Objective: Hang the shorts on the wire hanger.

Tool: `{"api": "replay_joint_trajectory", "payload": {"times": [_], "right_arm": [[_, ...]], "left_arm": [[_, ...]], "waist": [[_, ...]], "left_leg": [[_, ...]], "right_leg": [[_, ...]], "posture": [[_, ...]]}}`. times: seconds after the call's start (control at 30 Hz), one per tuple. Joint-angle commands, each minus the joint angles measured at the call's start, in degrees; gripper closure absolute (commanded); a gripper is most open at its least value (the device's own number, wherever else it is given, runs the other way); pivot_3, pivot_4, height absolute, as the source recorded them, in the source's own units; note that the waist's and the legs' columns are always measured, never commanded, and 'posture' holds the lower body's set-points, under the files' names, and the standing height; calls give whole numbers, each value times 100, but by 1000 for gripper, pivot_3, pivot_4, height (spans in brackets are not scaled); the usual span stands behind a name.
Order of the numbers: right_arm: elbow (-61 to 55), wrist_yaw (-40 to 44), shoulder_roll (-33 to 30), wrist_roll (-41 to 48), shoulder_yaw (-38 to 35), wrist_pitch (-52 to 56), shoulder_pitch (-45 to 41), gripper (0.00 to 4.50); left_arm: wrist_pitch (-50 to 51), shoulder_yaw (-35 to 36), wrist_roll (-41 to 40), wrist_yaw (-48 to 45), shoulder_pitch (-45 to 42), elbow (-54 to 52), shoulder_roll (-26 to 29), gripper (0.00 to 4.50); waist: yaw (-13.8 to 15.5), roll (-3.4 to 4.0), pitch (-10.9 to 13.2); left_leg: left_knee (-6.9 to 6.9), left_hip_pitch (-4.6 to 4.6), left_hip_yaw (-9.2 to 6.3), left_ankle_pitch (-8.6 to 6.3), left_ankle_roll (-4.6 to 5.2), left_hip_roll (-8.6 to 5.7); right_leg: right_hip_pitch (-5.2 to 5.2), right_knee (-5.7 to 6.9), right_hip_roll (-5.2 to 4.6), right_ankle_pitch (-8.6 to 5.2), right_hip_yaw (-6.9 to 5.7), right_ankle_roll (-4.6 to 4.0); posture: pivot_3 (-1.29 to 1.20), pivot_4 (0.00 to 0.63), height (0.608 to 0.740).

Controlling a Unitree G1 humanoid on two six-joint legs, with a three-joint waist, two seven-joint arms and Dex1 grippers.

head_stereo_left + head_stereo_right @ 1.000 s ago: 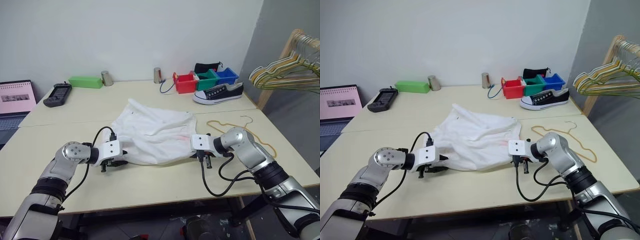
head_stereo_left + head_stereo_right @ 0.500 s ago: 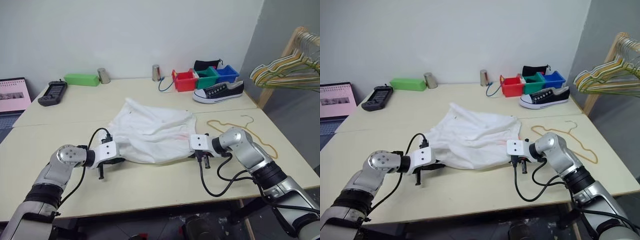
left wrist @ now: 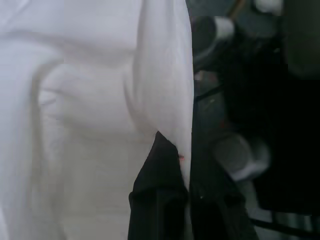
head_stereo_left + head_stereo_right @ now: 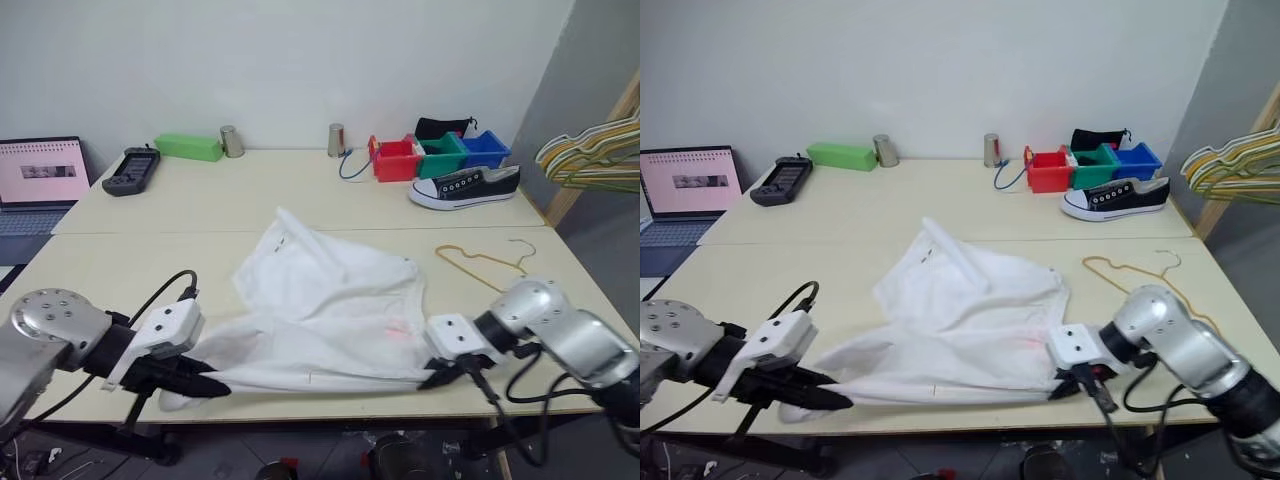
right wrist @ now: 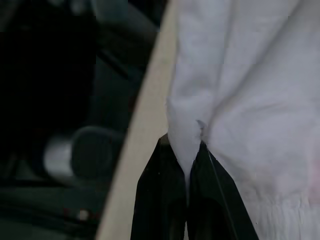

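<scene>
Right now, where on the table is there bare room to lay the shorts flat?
Bare tabletop lies between the white cloth shorts and the far row; also left, toward the laptop. Crowded: red bin, black sneaker, thin gold wire hanger.

Before us, a pale wooden table (image 4: 150, 250) carries the white shorts (image 4: 330, 310) at its near edge and the wire hanger (image 4: 480, 262) to their right. Along the far side we see a laptop (image 4: 40, 185), green box (image 4: 188, 147), two metal cups (image 4: 232, 141), coloured bins (image 4: 440, 155) and a sneaker (image 4: 463, 187).
</scene>
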Motion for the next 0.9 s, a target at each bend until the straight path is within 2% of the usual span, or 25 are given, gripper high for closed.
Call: {"api": "replay_joint_trajectory", "payload": {"times": [0.03,0.1,0.13,0.17,0.23,0.27,0.33,0.4,0.47,0.5,0.57,0.63,0.7,0.8,0.9], "right_arm": [[1296,-10,522,18,-243,60,-1019,4500],[3019,-1248,1646,-100,-555,131,-2255,4500],[3984,-1834,2122,-221,-719,84,-2922,4500],[4628,-2163,2401,-318,-819,14,-3348,4500],[6441,-3670,2905,-849,-990,-1091,-4541,4500],[7059,-4259,3058,-1029,-1041,-1516,-4942,4500],[8113,-6237,3210,-1633,-1035,-2795,-5849,4500],[8690,-8225,3169,-2143,-1063,-3819,-6526,4500],[8958,-9451,3098,-2455,-1105,-4566,-6868,4500],[9025,-9715,3095,-2558,-1094,-4820,-6928,4500],[9144,-9623,3198,-2615,-1066,-5149,-6862,4500],[9176,-9071,3352,-2622,-1007,-5416,-6619,4500],[9084,-8128,3509,-2524,-951,-5552,-6158,4500],[8877,-6289,3699,-2253,-935,-5050,-5421,4500],[8274,-4709,3741,-2027,-894,-4413,-4702,4500]], "left_arm": [[-899,-788,1178,394,-1578,1831,-329,4467],[-2197,-1695,2776,1789,-3593,4060,-1183,4467],[-2702,-2025,3437,2577,-4554,5148,-1558,4467],[-3051,-2218,3828,3056,-5165,5898,-1786,4467],[-3777,-2657,4719,4620,-6722,7586,-2256,4467],[-4026,-2808,5015,5197,-7225,8135,-2399,4467],[-4186,-3052,5648,7275,-8411,9047,-2608,4467],[-4310,-3251,6205,9308,-9326,9489,-2612,4467],[-4605,-3358,6545,10572,-9851,9662,-2530,4467],[-4727,-3367,6615,10847,-9976,9709,-2501,4467],[-4897,-3284,6588,10881,-9973,9797,-2480,4467],[-5027,-3228,6510,10503,-9788,9845,-2481,4467],[-5066,-3140,6280,9482,-9366,9860,-2486,4467],[-4967,-2871,5755,7525,-8511,9643,-2385,4467],[-4471,-2699,5150,5122,-7337,8640,-2057,4467]], "waist": [[-18,-8,1],[-91,0,24],[-122,-12,32],[-158,-32,43],[-172,-41,40],[-181,-51,35],[-170,-55,35],[-154,-54,36],[-137,-51,36],[-135,-48,33],[-137,-12,12],[-146,-9,10],[-152,-7,10],[-155,-6,17],[-159,-5,21]], "left_leg": [[0,4,-3,-12,-20,2],[6,14,-3,-21,-34,-6],[13,21,-12,-21,-34,-11],[15,22,-24,-21,-34,-16],[4,-29,-82,56,32,-40],[-1,-27,-102,117,8,-41],[2,-42,-108,132,-19,-55],[-21,-161,-116,142,-20,-65],[-24,-271,-132,193,-82,-94],[-44,-289,-125,204,-101,-104],[-60,-293,-71,183,-134,-127],[-76,-256,-18,141,-125,-132],[-85,-203,10,98,-54,-124],[-60,-199,19,93,-42,-123],[-38,-211,18,107,-26,-125]], "right_leg": [[-1,0,2,-1,-4,-2],[0,0,4,4,-2,4],[17,-3,5,31,-8,12],[22,-10,5,62,-11,18],[12,-52,16,174,-15,49],[12,-54,20,213,-15,69],[-33,-54,14,231,-11,85],[-139,-48,9,250,3,111],[-294,21,-9,261,23,89],[-334,32,-28,263,22,84],[-357,44,-76,219,21,81],[-327,44,-93,172,32,109],[-263,7,-93,165,24,113],[-245,8,-92,165,25,113],[-244,13,-91,165,26,112]], "posture": [[-164,11,740],[-172,10,740],[-183,8,740],[-183,8,740],[-189,2,740],[-189,2,740],[-195,0,740],[-196,0,740],[-189,0,740],[-185,4,740],[-178,12,740],[-170,21,740],[-164,33,740],[-148,43,740],[-134,42,740]]}}
